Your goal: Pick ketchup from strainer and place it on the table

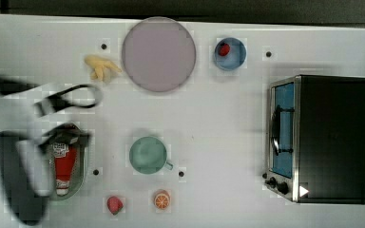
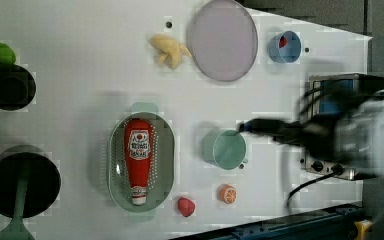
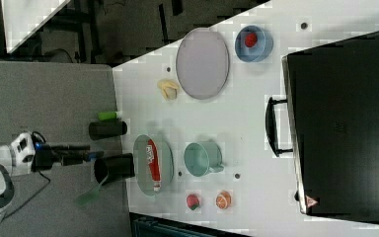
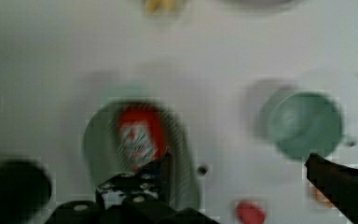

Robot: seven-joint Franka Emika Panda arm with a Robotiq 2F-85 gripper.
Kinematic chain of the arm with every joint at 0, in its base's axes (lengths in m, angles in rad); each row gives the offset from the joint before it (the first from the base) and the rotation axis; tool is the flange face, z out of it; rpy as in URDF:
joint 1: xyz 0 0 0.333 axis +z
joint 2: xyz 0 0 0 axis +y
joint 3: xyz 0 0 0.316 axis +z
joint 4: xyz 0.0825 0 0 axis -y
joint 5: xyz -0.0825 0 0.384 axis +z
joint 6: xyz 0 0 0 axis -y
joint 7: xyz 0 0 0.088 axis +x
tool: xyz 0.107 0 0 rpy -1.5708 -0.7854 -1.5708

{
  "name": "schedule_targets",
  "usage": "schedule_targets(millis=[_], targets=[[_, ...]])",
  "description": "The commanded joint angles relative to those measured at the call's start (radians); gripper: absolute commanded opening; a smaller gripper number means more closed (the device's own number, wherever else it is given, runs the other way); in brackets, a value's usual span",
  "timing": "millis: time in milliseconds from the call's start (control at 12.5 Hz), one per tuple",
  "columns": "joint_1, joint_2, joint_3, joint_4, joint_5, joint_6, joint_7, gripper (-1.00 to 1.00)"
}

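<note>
A: Entry, large items first. Table (image 1: 218, 118): white, a few black dots. Oven (image 1: 321, 138) at the top view's right, its door facing the middle of the table. Plate (image 1: 158, 54), round and greyish, near the top view's upper edge.

B: Arm?

A: Arm (image 1: 26, 166) blurred at the top view's left, over the strainer's end. Gripper (image 4: 237, 175) in the wrist view: jaws spread wide, one finger (image 4: 163, 170) in front of the strainer, the other well apart below the mug. Nothing between them; released.

B: Strainer and ketchup?

A: Strainer (image 2: 141, 162): pale green oval, in the left view left of the mug. Ketchup (image 2: 138, 157) lies flat inside it along the long axis, label up, white cap toward the left view's bottom. Not on the table yet.

B: Smaller things?

A: Mug (image 1: 148, 155), teal, upright, mid-table. Blue bowl (image 1: 229, 53) right of the plate in the top view, a small red item inside. Yellow banana bunch (image 1: 102, 67) left of the plate. Orange half (image 1: 162, 200) and strawberry (image 1: 115, 204) below the mug in the top view, apart from each other. Two dark cups (image 2: 22, 180) stand at the left view's left edge.
</note>
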Motion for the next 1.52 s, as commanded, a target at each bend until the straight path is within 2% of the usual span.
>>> schedule_targets(millis=[80,240,480,880,1280,1520], targets=[[0.009,0.038,0.067,-0.022,0.007,0.057,0.051,1.00],[0.014,0.100,0.121,-0.052,-0.020,0.134,0.056,1.00],[0.031,0.193,0.148,-0.114,-0.118,0.295,0.107,1.00],[0.049,0.391,0.145,-0.176,-0.288,0.535,0.198,1.00],[0.068,0.571,0.119,-0.174,-0.477,0.661,0.324,1.00],[0.086,0.654,0.090,-0.167,-0.539,0.737,0.402,1.00]])
